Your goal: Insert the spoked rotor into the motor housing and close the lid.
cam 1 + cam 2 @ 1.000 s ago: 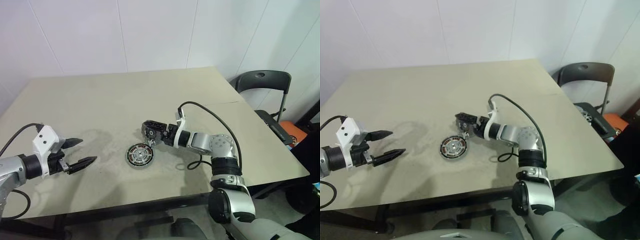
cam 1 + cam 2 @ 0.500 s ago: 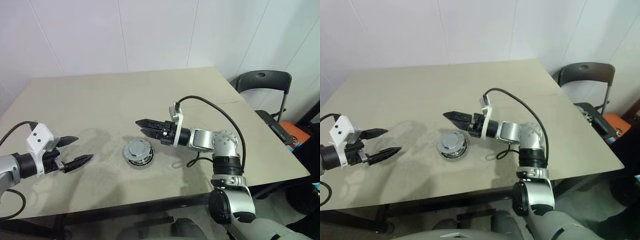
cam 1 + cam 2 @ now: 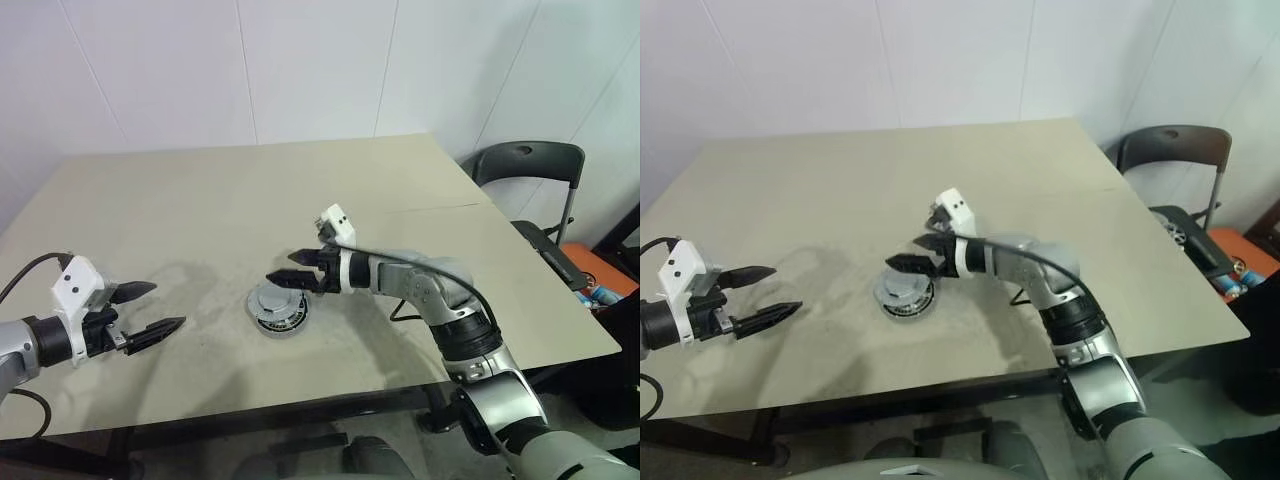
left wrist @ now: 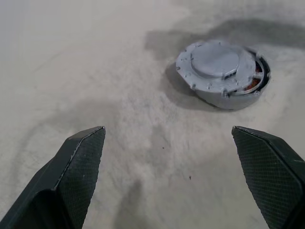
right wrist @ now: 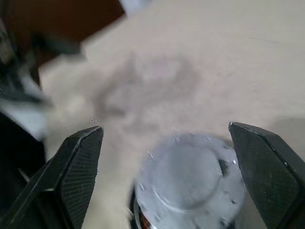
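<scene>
Your right gripper hangs just above the far edge of the lid, its 2 black fingers spread apart and grasping nothing; the arm reaches in from the right with a black cable looping along it. In the right wrist view the lid lies below and between the 2 spread fingers, apart from both.

The lid, a grey disc with a notched edge and raised centre, sits on top of the motor housing near the middle of the table. In the left wrist view it rests slightly askew: on 1 side a crescent of the motor housing shows beyond the lid, with copper-brown windings exposed there. You can tell from this view that the lid is not fully seated. The spoked rotor is covered, so you cannot confirm its place.

Your left gripper hovers over the table's left part, well apart from the stack, its 2 fingers released wide and pointing toward the housing, holding nothing.

A dark chair stands beyond the table's right corner.
</scene>
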`<state>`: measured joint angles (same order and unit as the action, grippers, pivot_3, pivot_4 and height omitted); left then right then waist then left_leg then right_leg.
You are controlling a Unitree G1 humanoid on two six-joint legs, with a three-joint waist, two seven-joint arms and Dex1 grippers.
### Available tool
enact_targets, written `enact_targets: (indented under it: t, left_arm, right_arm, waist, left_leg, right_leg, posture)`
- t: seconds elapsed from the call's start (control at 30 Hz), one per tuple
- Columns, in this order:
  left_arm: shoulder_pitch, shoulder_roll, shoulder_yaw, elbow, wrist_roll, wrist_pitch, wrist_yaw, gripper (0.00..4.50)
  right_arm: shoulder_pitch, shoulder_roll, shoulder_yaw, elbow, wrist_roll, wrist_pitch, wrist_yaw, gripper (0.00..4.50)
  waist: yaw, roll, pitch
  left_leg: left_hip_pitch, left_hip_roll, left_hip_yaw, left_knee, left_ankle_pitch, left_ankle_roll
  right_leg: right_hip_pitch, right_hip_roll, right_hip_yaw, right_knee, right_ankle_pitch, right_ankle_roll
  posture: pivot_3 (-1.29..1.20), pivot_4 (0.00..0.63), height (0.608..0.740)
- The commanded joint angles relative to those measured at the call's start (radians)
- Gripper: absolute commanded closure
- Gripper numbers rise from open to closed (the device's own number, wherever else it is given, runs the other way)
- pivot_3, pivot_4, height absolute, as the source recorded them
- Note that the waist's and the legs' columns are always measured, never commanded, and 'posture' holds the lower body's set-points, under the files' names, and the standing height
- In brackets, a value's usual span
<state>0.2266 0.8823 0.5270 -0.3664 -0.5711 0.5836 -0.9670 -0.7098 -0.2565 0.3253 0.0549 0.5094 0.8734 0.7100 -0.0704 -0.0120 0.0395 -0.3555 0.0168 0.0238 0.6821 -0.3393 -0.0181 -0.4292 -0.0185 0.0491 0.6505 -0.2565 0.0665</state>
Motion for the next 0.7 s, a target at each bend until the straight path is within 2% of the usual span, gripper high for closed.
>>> enact_targets:
  t: [0.03,0.23,0.7]
  left_arm:
    - [0.008,-0.020,0.030,-0.017,-0.020,-0.011,0.011,0.00]
    - [0.031,-0.065,0.026,-0.026,-0.033,-0.019,0.022,0.00]
    - [0.047,-0.079,0.015,-0.048,-0.038,-0.018,0.049,0.00]
  right_arm:
    - [-0.034,-0.015,0.076,-0.026,-0.111,-0.109,0.036,0.07]
    - [-0.061,0.007,0.163,0.070,-0.243,-0.192,0.067,0.07]
    - [-0.040,0.062,0.185,0.199,-0.372,-0.250,0.108,0.07]
  waist:
    - [0.000,0.000,0.000]
    - [0.000,0.000,0.000]
    - [0.000,-0.001,-0.001]
  left_leg:
    - [0.000,0.000,0.000,0.000,0.000,0.000]
    - [0.001,0.000,0.000,0.000,0.000,0.000]
    - [0.001,-0.001,0.000,0.000,0.000,0.000]
  right_leg:
    - [0.000,0.000,0.000,0.000,0.000,0.000]
    - [0.000,0.000,0.000,0.001,0.000,0.000]
    - [0.000,-0.002,0.000,0.001,0.000,0.000]
  posture:
    - [0.00,0.000,0.740]
    - [0.00,0.000,0.740]
    - [0.00,0.000,0.740]
